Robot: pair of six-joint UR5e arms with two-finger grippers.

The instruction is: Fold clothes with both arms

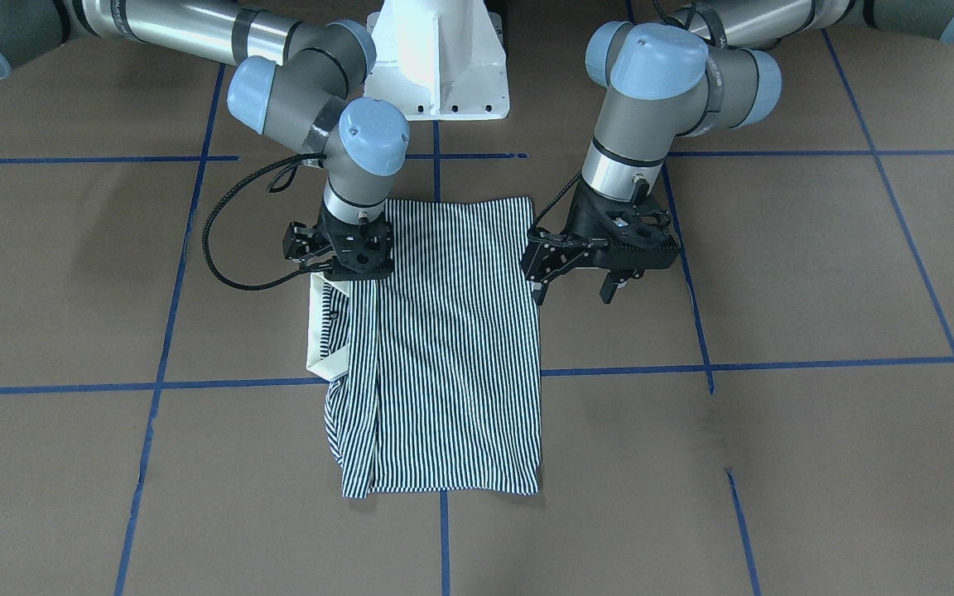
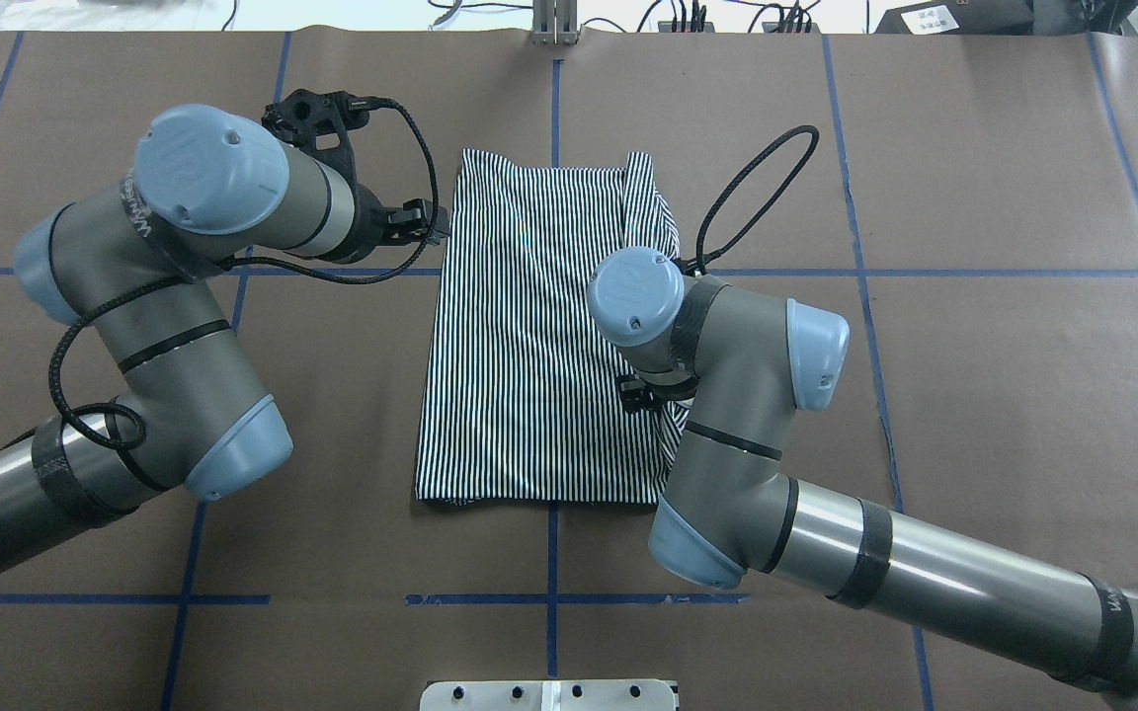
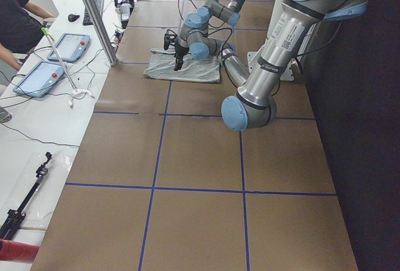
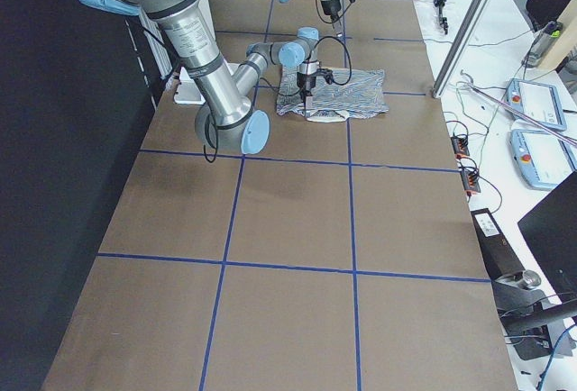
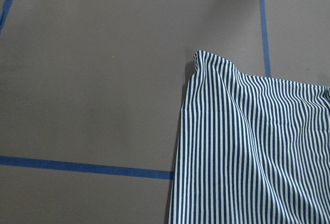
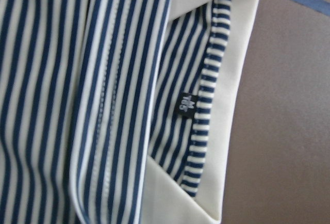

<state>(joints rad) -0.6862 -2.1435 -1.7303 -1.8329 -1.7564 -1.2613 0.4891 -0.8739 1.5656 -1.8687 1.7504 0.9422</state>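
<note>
Evidently the polo shirt (image 1: 444,348) is flanked for folding: left pincer (image 1: 574,285) held wide at its centre-right edge, right pincer (image 1: 336,277) set over the collar (image 1: 316,331), opening not discernible.

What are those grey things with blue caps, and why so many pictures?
They are two robot arms, each ending in a black two-finger gripper. Six cameras watch: one facing the robot, one overhead, one at each table end, one on each wrist. A striped polo shirt lies folded on the brown table, cream collar peeking out. The left gripper hangs open beside the shirt, holding nothing. The right gripper sits low over the collar; whether it pinches cloth, I cannot tell.
</note>
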